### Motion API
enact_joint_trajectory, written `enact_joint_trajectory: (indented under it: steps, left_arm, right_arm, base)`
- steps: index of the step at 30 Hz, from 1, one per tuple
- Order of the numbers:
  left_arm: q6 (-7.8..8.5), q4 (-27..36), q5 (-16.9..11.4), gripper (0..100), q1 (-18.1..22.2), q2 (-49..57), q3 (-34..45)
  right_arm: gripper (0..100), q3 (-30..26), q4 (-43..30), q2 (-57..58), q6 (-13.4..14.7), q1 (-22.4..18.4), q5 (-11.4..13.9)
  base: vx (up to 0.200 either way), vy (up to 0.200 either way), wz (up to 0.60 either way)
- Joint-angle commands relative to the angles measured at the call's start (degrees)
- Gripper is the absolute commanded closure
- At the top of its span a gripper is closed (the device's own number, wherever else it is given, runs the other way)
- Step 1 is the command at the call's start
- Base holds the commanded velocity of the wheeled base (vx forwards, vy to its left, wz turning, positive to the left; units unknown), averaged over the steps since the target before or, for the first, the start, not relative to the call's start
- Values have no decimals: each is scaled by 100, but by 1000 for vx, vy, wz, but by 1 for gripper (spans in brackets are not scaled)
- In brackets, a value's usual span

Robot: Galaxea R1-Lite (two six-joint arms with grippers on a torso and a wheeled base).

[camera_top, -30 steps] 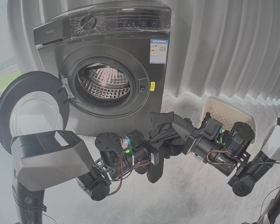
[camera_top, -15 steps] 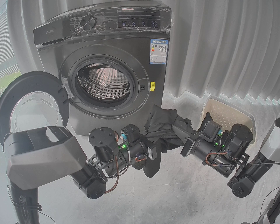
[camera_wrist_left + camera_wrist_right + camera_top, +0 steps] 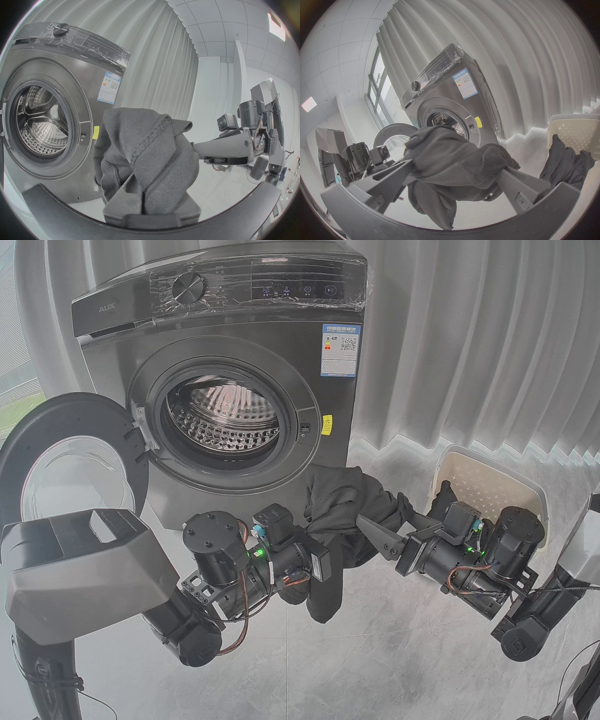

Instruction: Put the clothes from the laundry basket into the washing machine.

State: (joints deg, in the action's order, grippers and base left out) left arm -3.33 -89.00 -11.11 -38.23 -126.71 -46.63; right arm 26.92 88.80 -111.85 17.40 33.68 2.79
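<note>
Well, the washing machine [image 3: 237,321] takes up the upper left of the head view. Its drum [image 3: 222,418] is open and bare, and its door [image 3: 69,452] is swung wide toward the left edge of the frame. The laundry basket [image 3: 500,468] sits at the right against the curtain [image 3: 475,334], with a second dark garment [image 3: 568,162] draped at its near edge.

The dark grey garment [image 3: 340,502] I am carrying hangs bunched in the middle of the frame, below and to the right of the drum mouth and clear of the floor. My left pincer [image 3: 142,190] is clamped on a fold of it. My right pincer [image 3: 453,170] has its fingers spread wide, with the cloth merely draped across them, so I judge the left arm is doing the carrying.

To do this well, I should raise the bundle up and leftward to the height of the opening. I should enter through the centre of the ring and let go only once the cloth is well inside. A loose tail dangles under my left wrist and could snag on the door seal or fall outside. The right pincer can tuck it in afterwards.
</note>
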Motion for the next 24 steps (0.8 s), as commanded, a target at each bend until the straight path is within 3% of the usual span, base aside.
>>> enact_joint_trajectory:
  steps: [1,18,24]
  left_arm:
    - [-1,-21,-6,100,0,41,66]
    - [8,-21,-6,100,114,340,391]
    - [-1,-12,-6,100,52,973,1358]
  right_arm:
    - [0,-64,6,14,-8,-134,2]
    - [0,-55,6,251,-17,-362,55]
    - [0,-2,6,366,-61,-354,134]
  base:
    - [0,0,0]
    - [0,0,0]
    - [0,0,0]
